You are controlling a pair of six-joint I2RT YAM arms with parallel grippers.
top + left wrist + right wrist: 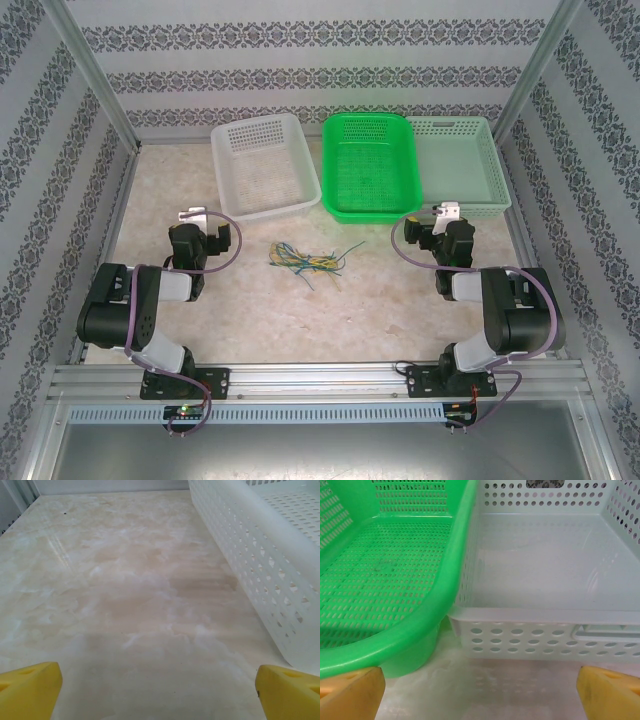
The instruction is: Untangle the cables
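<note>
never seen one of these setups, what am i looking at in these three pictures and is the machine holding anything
These are two small robot arms bolted at the near edge of a table. The overhead picture looks down from behind them: left arm, right arm. Between them lies a tangle of thin yellow, green and blue cables; beyond it stand a white basket, a green basket and a mint basket. The other two pictures come from cameras on the wrists, so the yellow corners are each arm's own fingertips. The left wrist's fingertips frame the table beside the white basket; the right wrist's fingertips frame the green and mint baskets. Both sets of jaws stand wide open and hold nothing.
</note>
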